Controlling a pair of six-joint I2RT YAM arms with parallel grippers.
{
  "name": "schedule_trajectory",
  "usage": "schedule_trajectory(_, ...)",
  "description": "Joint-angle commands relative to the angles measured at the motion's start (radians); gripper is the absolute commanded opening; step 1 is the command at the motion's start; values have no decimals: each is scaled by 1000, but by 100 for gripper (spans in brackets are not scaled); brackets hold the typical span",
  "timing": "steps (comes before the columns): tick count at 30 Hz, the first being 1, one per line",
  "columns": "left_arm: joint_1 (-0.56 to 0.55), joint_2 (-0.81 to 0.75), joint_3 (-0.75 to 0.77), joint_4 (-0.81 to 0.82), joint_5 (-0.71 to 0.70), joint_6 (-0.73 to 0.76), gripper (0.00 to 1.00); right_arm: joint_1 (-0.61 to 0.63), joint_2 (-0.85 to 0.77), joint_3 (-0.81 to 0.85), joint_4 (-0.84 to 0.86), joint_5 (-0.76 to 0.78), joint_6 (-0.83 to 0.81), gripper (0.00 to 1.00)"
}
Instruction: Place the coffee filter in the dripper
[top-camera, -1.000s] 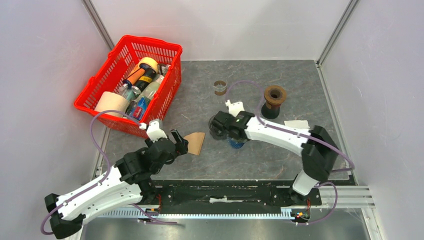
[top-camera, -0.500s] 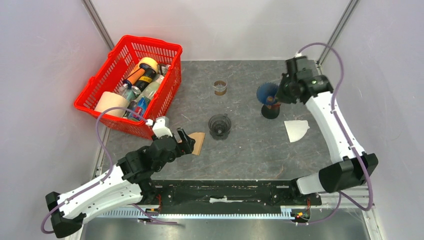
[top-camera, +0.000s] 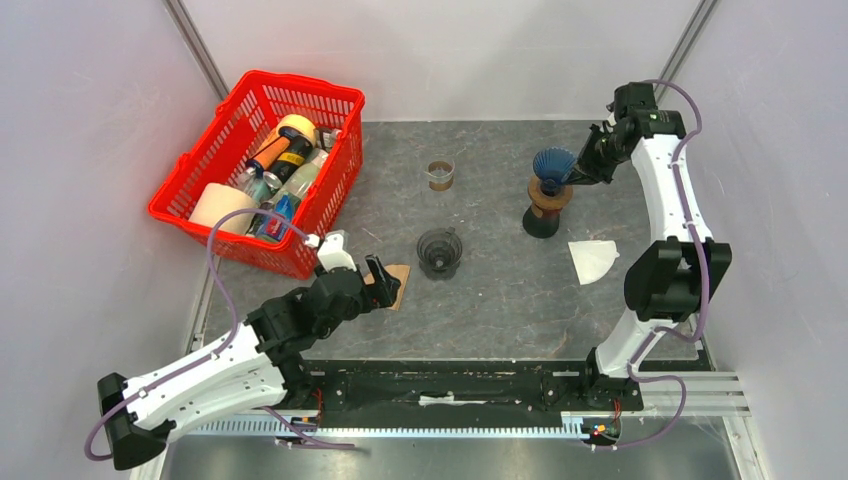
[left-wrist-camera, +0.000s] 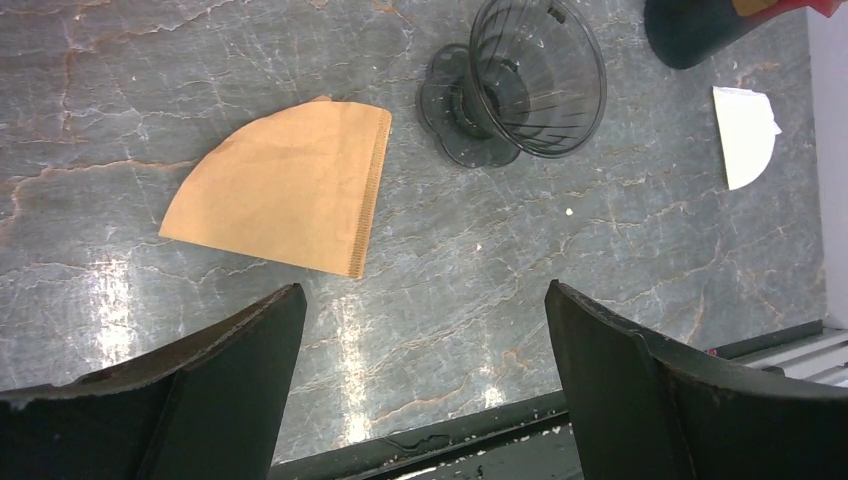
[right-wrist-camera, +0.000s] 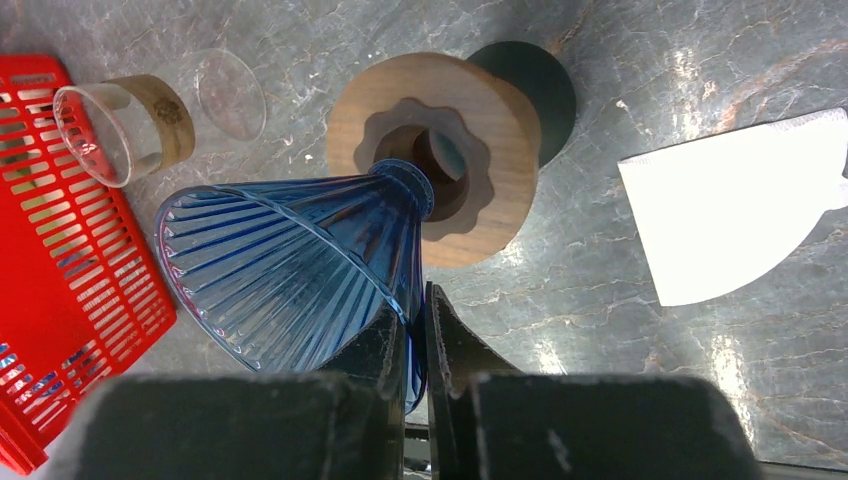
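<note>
At the far left a red basket sits on the grey table, packed with bottles and rolls of tape. Just in front of it the left gripper hangs low over the table with its jaws spread wide and nothing between them. In the wrist view its two dark fingers frame bare stone. The brown paper filter lies flat just beyond the fingertips, touching neither. Close to the right of that filter stands the dark dripper, clear of the paper and with nothing in it. Farther back, near the middle of the table, a small glass with a cork-coloured band stands upright. To the right is a wooden stand on a dark base. The blue dripper is tipped on its side above it, its narrow end at the hole in the wooden ring; whether the two touch cannot be told. The right gripper has its jaws pinched tight on the rim of that blue dripper, with the arm reaching in from the far right corner. In front of the stand and slightly to its right, a white paper filter lies flat on the table, apart from everything else.
</note>
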Motion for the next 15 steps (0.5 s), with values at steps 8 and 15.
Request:
schedule_trajectory(8,-1,26,23,76,21,27,97,-48,53,50,14,-65,-29,0)
schedule_trajectory(15,-1,26,20,85,30,25,97,-48,92,43,15,-63,-26,0)
